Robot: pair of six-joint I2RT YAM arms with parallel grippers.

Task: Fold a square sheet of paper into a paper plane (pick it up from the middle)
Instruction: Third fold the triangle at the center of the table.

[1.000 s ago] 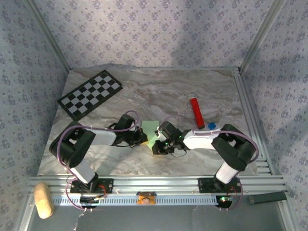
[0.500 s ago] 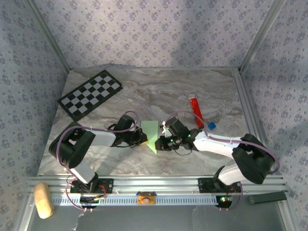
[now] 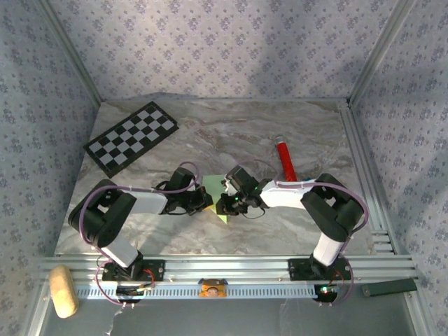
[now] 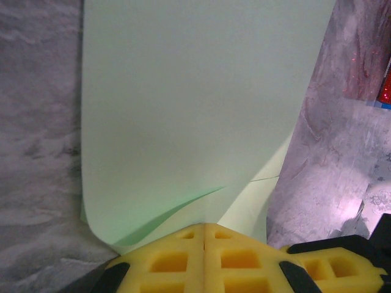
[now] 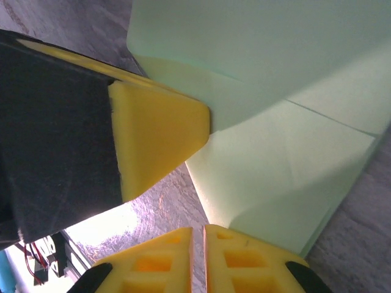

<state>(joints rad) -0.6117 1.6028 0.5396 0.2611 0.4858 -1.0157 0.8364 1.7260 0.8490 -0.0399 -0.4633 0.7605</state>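
The square sheet of paper (image 3: 213, 189), light green and partly folded, lies mid-table toward the near edge, between both grippers. The left gripper (image 4: 203, 237) pinches its left side, pads pressed together. The right gripper (image 5: 197, 239) meets its right side, pads closed to a slit. A red tube (image 3: 283, 159) lies farther right, a checkerboard (image 3: 131, 136) far left.

Top view high above near edge, looking down on table (image 3: 231, 133), both wrist views close on paper (image 4: 195, 110), seemingly from opposite sides
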